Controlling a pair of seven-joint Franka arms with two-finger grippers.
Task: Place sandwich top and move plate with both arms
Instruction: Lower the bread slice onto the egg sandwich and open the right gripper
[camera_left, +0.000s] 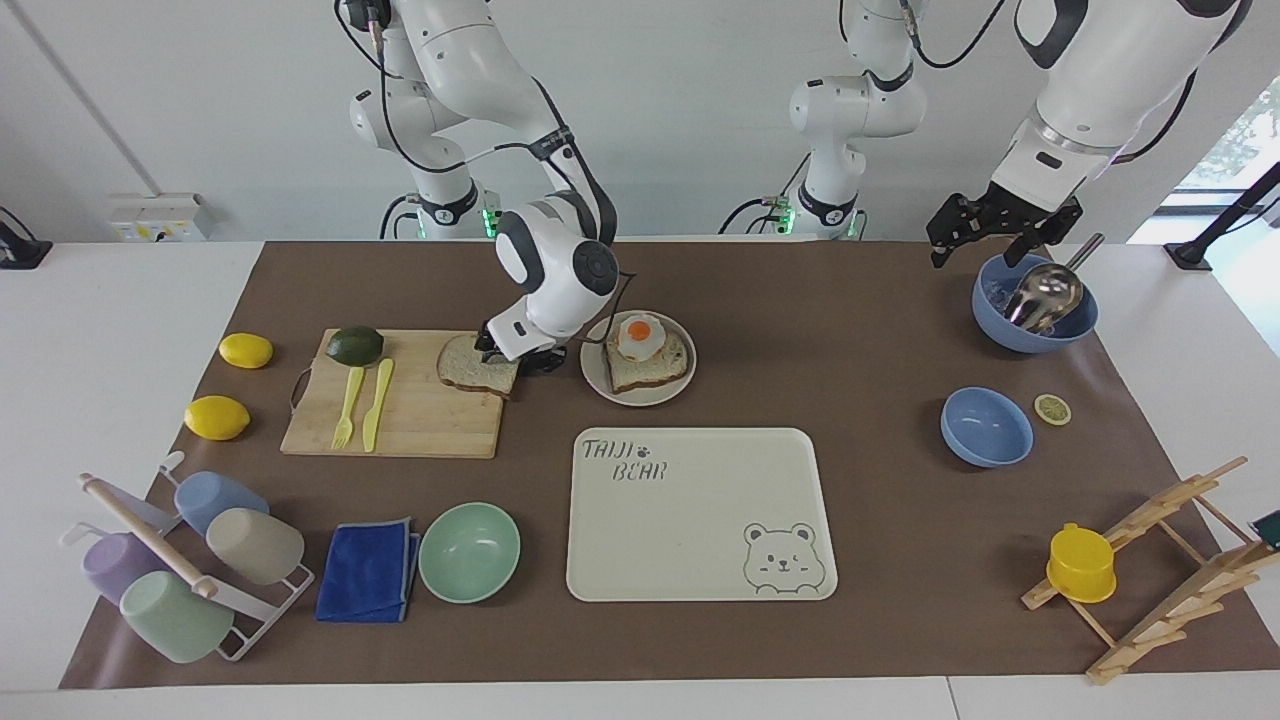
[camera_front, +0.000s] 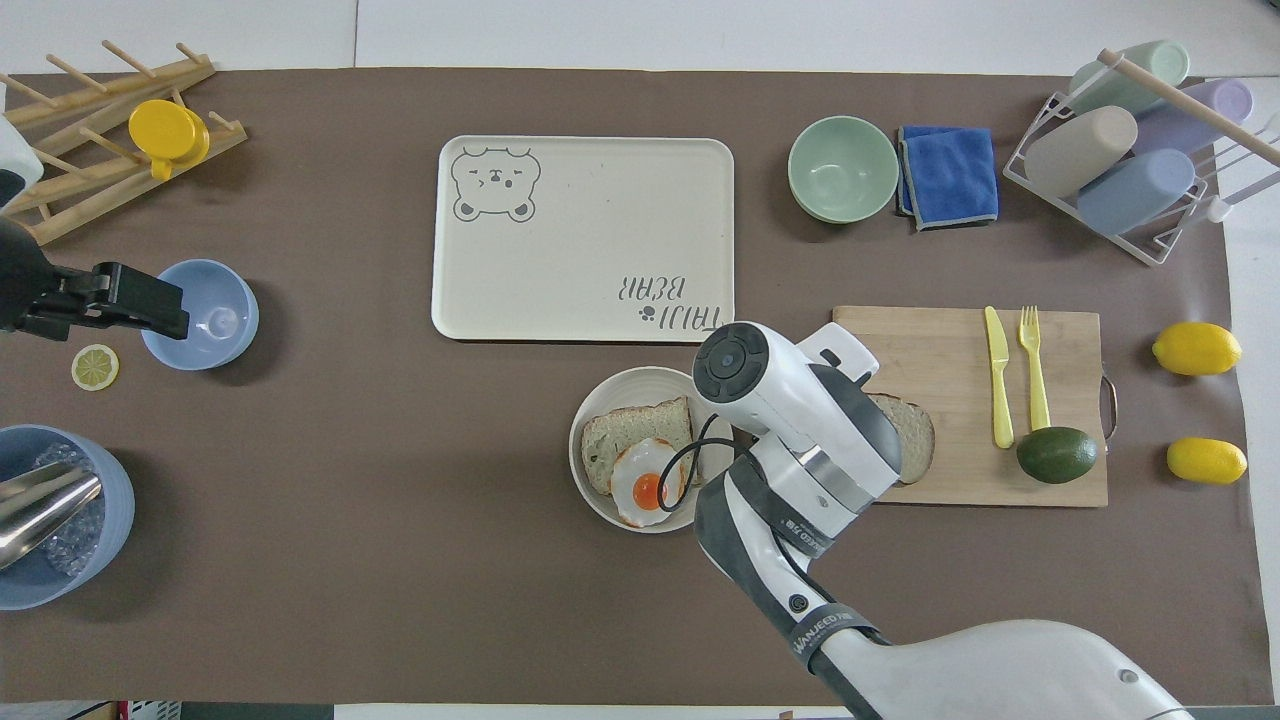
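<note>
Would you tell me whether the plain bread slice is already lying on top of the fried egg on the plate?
No; the plain bread slice lies on the cutting board, beside the plate where the fried egg sits uncovered.
</note>
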